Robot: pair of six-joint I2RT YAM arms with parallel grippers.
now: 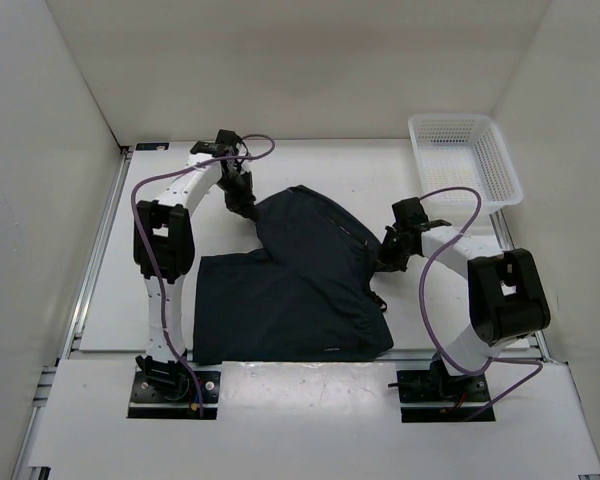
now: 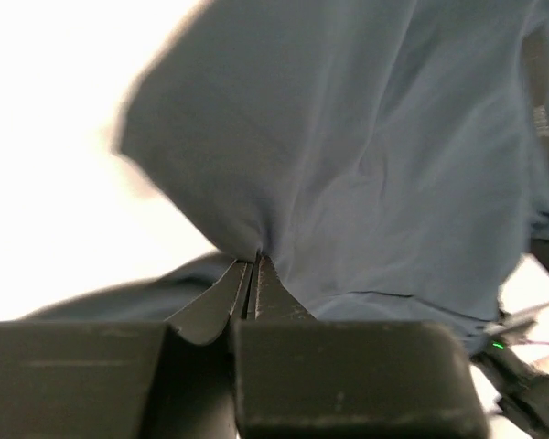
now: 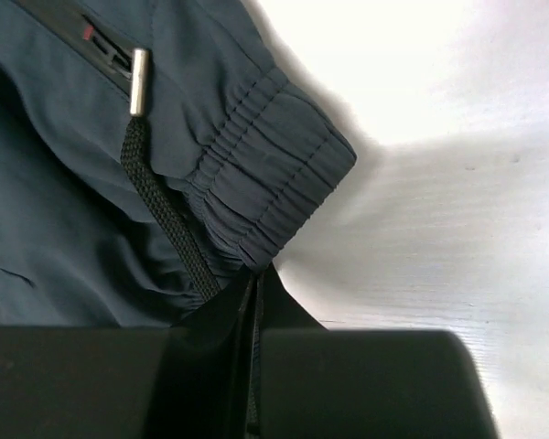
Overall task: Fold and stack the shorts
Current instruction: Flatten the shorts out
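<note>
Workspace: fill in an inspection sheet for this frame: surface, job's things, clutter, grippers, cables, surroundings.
Surface: white table, cloth across its middle.
Job's things: dark navy shorts, lying spread, held at two edges.
Clutter: white mesh basket, far right corner.
Grippers: left gripper jaws shut on shorts; right gripper jaws shut on shorts by the waistband.
Cables: purple cables looping off both arms.
Surroundings: white walls on three sides.

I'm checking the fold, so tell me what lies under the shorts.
Only the white table shows around the shorts. The left gripper and right gripper pinch their edges. Anything beneath the cloth is covered and cannot be seen.
</note>
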